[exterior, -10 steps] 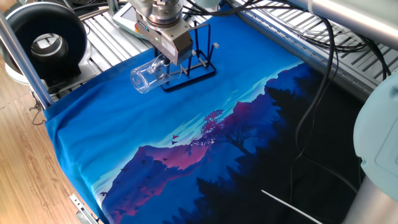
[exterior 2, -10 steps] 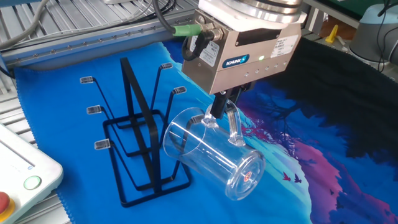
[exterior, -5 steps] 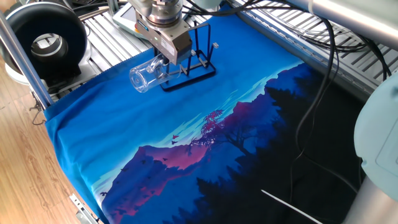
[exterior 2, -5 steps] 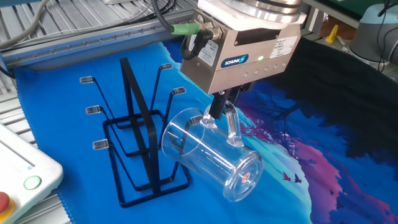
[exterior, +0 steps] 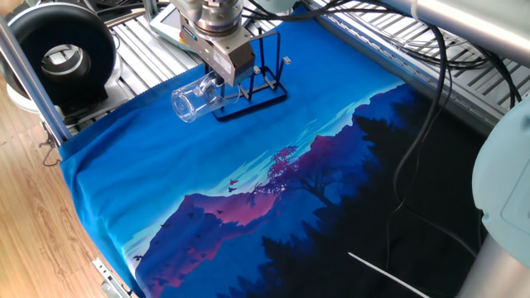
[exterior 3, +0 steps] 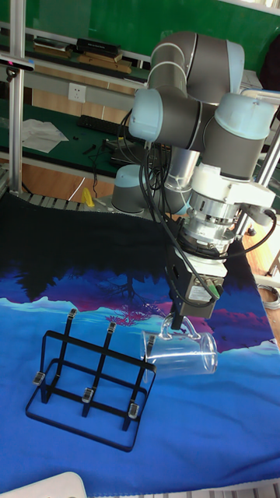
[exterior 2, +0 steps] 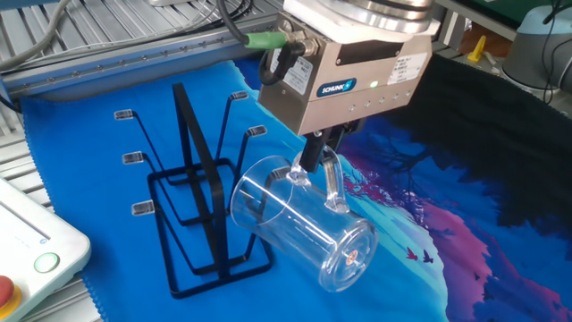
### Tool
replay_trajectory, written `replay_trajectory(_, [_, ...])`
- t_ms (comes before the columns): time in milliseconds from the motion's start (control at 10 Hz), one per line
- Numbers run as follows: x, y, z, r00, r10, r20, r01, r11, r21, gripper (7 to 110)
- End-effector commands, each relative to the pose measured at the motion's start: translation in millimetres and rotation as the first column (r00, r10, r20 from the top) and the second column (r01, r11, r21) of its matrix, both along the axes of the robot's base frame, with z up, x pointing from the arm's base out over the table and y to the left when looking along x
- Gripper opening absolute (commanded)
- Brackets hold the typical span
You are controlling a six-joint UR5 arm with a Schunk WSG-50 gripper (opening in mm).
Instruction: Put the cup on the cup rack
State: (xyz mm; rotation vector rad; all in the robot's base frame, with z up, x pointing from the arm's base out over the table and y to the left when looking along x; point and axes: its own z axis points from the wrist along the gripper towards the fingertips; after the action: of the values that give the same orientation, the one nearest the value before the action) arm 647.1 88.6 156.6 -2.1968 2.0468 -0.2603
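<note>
Gripper [exterior 2: 315, 157] hangs down from a silver block marked SCHUNK, black fingers [exterior 2: 312, 150] pinched on the clear loop handle of the cup [exterior 2: 299, 222]. Cup is held off the cloth [exterior 2: 107, 286], tilted on its side, open mouth toward the left, base toward the near right. Its mouth rim sits just beside or against the right side of the cup rack [exterior 2: 192, 206]; contact not clear. Rack stands upright on the blue cloth, black wire base frame, pegs with small flat tips angled out. Near left corner: white box [exterior 2: 31, 246] with a green button [exterior 2: 46, 263]. Green-tipped cable plug [exterior 2: 268, 42] at the block's far left.
</note>
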Motion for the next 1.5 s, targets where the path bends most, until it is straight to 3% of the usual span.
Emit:
replay_trajectory(0, [1.4,2.7,1.3,1.000,-0.009,0.005,0.009,1.000,0.018,7])
replay_trajectory(700, [6.0,5.4,-2.1,0.999,-0.037,0.007,0.037,0.999,0.011,7])
replay_trajectory(1200, [15.2,12.4,18.2,1.000,-0.018,-0.018,0.018,1.000,0.026,7])
replay_trajectory(1400, [15.9,6.2,20.0,1.000,-0.010,-0.015,0.011,1.000,0.027,7])
